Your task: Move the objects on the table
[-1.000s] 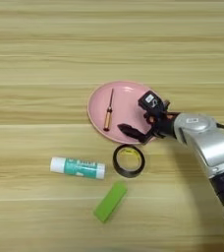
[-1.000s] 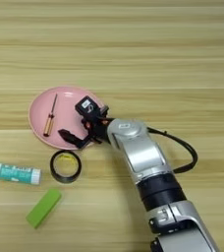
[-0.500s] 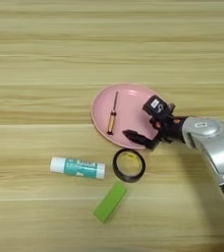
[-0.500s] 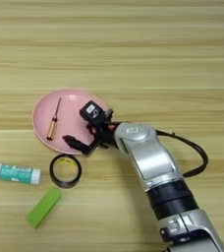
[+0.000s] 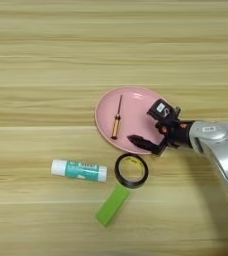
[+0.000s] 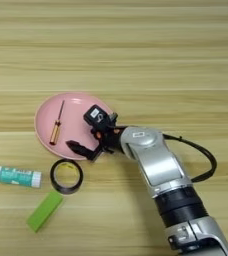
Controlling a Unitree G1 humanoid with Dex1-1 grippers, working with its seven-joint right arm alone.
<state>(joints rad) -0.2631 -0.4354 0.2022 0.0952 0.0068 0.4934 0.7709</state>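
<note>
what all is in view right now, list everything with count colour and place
plate: 1, pink, round, middle of the table
screwdriver: 1, orange handle with thin dark shaft, lying on the plate's left part
tape ring: 1, black with yellow inside, just in front of the plate
tube: 1, white with teal label, lying flat left of the tape ring
block: 1, green, rectangular, in front of the tape ring, nearest the camera
table: 1, light-tan wood, under everything
cable: 1, black, looping off the arm's right side
arm: 1, silver forearm, coming in from the lower right
pincer: 1, black, two fingers spread open over the plate's right edge, holding nothing
</note>
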